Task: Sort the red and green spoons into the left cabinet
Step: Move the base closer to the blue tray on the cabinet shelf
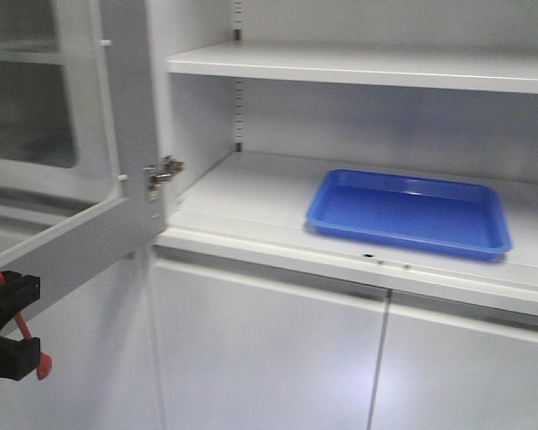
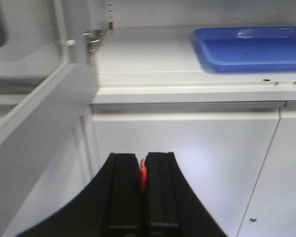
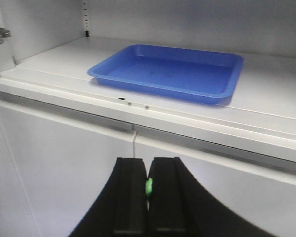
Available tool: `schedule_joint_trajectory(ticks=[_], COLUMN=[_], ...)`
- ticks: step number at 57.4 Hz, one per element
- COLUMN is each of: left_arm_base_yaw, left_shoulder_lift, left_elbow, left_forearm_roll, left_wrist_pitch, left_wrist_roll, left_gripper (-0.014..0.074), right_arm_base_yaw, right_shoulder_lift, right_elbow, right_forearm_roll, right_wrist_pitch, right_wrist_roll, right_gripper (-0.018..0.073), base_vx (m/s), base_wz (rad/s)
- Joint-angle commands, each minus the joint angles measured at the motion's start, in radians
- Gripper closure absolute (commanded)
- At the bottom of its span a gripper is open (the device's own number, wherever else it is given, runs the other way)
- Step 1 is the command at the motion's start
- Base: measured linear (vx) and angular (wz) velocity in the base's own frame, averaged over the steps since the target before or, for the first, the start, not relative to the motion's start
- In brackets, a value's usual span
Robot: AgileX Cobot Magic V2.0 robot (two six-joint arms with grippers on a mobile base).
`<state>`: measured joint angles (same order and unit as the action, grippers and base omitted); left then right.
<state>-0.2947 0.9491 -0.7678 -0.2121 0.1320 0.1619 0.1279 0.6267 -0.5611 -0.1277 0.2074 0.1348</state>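
Left claw (image 2: 142, 159) is clamped on the red spoon (image 2: 143, 177); right claw (image 3: 148, 163) is clamped on the green spoon (image 3: 149, 186). The blue tray (image 3: 167, 74) on the left cabinet shelf (image 3: 49, 64) lies above and ahead of both claws: straight ahead of the right, up and rightward of the left. The right arm appears nearer to it

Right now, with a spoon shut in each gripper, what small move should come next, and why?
Probably drive the base closer to the blue tray, with both grippers held still: the grippers are still short of the shelf, the door stands open, and the tray looks empty.
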Motion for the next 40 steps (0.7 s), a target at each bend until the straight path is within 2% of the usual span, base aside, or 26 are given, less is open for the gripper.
schedule_joint_trajectory(ticks=[1, 17, 40], left_arm_base_yaw=[-0.004, -0.004, -0.004], left_shoulder_lift=[-0.012, -0.012, -0.012], left_elbow=[-0.037, -0.037, -0.037], left_forearm_roll=[-0.01, -0.01, -0.01], left_wrist_pitch=[-0.082, -0.082, -0.082], left_wrist_roll=[-0.008, -0.008, -0.008], left_gripper=[0.0601, 0.0601, 0.0601], right_arm_base_yaw=[-0.002, -0.002, -0.002], right_shoulder_lift=[-0.001, -0.001, -0.001], right_elbow=[-0.037, -0.037, -0.037], right_forearm_roll=[-0.005, -0.005, -0.005], right_wrist_pitch=[-0.076, -0.076, -0.076], right_wrist_roll=[-0.002, -0.002, -0.002], right_gripper=[0.0562, 0.0562, 0.0562], base_vx=[0.22, 0.23, 0.28], base_wz=[-0.55, -0.37, -0.12])
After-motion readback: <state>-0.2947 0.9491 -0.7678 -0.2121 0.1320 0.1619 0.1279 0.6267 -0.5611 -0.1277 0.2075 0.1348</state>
